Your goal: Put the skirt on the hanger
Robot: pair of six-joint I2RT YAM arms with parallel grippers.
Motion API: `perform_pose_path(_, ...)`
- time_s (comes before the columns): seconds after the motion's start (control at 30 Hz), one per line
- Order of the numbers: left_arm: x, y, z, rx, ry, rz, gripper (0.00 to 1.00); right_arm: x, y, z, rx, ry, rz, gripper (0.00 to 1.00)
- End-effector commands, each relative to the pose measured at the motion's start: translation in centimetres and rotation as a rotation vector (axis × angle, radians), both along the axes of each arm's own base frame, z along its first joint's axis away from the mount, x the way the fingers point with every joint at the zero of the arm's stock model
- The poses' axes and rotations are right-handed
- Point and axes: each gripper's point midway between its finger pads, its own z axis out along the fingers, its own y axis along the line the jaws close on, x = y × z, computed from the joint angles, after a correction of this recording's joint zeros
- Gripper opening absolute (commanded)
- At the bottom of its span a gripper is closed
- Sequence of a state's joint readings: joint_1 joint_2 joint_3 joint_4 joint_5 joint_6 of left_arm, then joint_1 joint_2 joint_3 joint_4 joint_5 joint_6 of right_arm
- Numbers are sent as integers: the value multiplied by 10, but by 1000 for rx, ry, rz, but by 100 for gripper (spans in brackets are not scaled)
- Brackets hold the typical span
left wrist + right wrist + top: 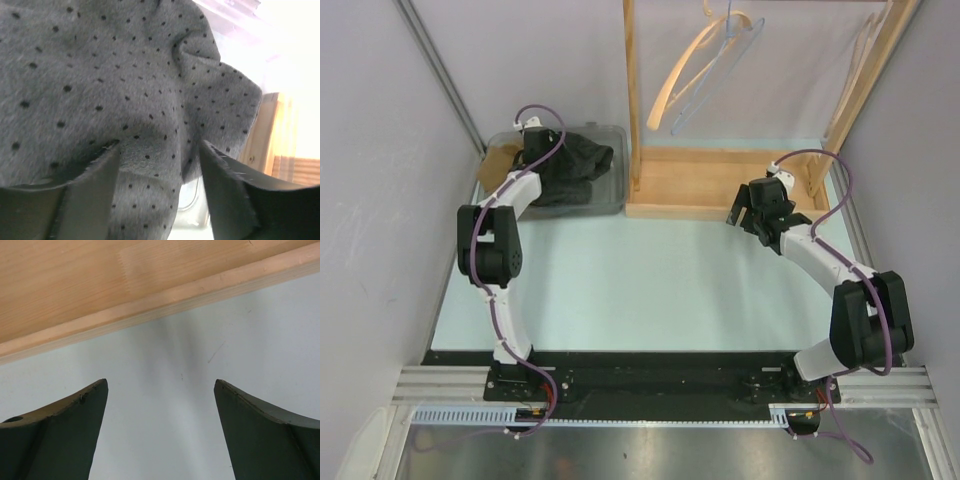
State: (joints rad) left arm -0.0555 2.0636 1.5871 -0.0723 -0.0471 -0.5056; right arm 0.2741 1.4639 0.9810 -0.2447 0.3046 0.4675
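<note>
In the clear bin (612,205) at the far left corner of the table (640,290), the skirt (570,165) is lying crumpled in a dark heap, and the left arm (495,245) is reaching right down into it. On the wrist view the left jaws are standing apart, one on each side of a raised fold of grey, dotted cloth (100,75), with the tips touching the fabric but nothing pinched yet. Over on the right, the right arm (865,320) is hovering low over bare table just beside the wooden rack (700,185), and the right jaws are gaping wide and holding nothing. The hanger (705,70) is dangling from the top of that rack, well apart from the bin. Now, how is this skirt going to behave? It is looking soft, light and completely limp, with a slightly fuzzy face that should be giving the jaws decent friction, so slipping is looking like the smaller worry. The bigger one is drape: a pinch on a loose fold is likely to be lifting a shapeless bundle. The waistband is not showing in any view, but that edge is probably the place to be hunting for, ideally with one arm at each end so the skirt is hanging open for the hanger.
</note>
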Motion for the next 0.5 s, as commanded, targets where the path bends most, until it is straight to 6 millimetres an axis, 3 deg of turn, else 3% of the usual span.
perform_pose_path(0.0, 19, 2, 17, -19, -52, 12, 53, 12, 0, 14, -11, -24, -21, 92)
perform_pose_path(0.07, 21, 0, 17, -19, -51, -3, 41, 13, -1, 14, -14, -20, -23, 91)
perform_pose_path(0.1, 21, 0, 12, -15, -40, -9, 26, 14, 0, 15, -15, -21, -22, 91)
perform_pose_path(0.17, 22, -2, 13, -13, -39, -22, 14, 14, 0, 17, -16, -25, -23, 91)
perform_pose_path(0.2, 22, -2, 14, -6, -40, -30, 0, 15, -1, 17, -18, -25, -27, 91)
perform_pose_path(0.27, 21, -2, 16, -2, -42, -36, 0, 14, -2, 18, -18, -26, -29, 91)
perform_pose_path(0.47, 10, -6, 48, -3, -108, -66, 0, 11, -3, 24, -14, -33, -30, 90)
